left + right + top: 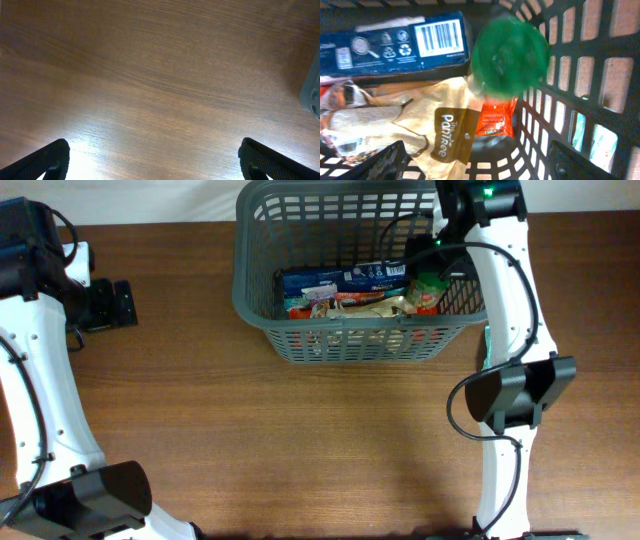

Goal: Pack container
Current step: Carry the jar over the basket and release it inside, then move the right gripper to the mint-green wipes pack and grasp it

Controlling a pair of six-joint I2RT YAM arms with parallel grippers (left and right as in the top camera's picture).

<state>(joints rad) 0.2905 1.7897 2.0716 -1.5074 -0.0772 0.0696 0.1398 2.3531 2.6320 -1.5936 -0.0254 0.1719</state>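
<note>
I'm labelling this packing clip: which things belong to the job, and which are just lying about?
Job: container, holding blue box, green-lidded jar, red packet, beige Pantree bag; right tool open above them; teal thing outside the container's wall, too hidden to name.
Lying about: table; left tool, open over it.

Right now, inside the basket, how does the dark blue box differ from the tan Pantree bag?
The dark blue box is rigid and straight-edged; the tan Pantree bag is soft and crumpled. The box carries a barcode, the bag a white brand name. In the overhead view the box lies farther back, the bag nearer the robot. Both lie inside the basket.
</note>
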